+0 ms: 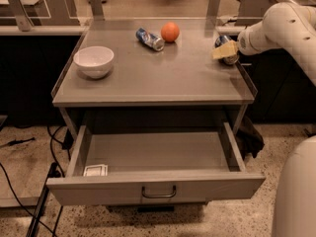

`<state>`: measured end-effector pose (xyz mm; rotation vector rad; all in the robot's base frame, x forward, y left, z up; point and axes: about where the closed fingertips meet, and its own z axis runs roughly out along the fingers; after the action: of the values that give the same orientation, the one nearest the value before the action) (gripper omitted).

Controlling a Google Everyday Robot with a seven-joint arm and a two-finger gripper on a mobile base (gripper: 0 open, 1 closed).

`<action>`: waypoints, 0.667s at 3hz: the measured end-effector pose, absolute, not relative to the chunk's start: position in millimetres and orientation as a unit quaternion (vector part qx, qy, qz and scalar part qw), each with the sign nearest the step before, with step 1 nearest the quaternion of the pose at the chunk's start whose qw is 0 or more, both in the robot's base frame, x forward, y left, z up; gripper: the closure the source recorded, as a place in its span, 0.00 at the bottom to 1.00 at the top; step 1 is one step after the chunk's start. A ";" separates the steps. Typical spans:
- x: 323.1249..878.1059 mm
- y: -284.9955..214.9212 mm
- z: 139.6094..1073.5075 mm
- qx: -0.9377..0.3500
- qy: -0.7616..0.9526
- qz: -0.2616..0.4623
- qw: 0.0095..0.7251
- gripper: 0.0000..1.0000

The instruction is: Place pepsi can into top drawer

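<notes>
Camera view: the grey tabletop (163, 78) fills the upper middle of the scene. The pepsi can (230, 59) is at the tabletop's right edge, toward the far corner, and seems tilted, its dark top showing above and a silver end below. The end effector (223, 50) is at that same right edge, lying across the pepsi can's near side and covering its middle. Whether it is clenched on the can or released cannot be told. The white arm (284, 23) reaches in to it from beyond the tabletop's right side.

At the far middle of the tabletop sits an orange (170, 32). Just beside it, on the left, a slim can (150, 38) of blue and white lies on its side. On the tabletop's left part stands a white bowl (94, 61), upright, well apart from the other things.

Directly beneath the tabletop the drawer (158, 187) is pulled out toward the camera, its flat front panel carrying a dark bar handle (159, 192). Inside, under the tabletop's front left corner, lies a small pale card (95, 170). The pepsi can is not in the drawer.

Below the tabletop's right side a rounded white part of the robot (296, 191) fills the corner. Dark cables (19, 181) trail over the floor below the tabletop's left side.
</notes>
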<state>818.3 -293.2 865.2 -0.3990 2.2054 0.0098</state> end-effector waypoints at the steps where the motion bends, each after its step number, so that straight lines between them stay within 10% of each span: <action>1: 829.7 -283.7 859.7 -0.158 0.884 0.024 0.438 0.00; 2: 837.4 -272.4 858.8 -0.163 0.882 0.040 0.441 0.04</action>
<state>837.4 -272.4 858.8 -0.4054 2.1884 0.0984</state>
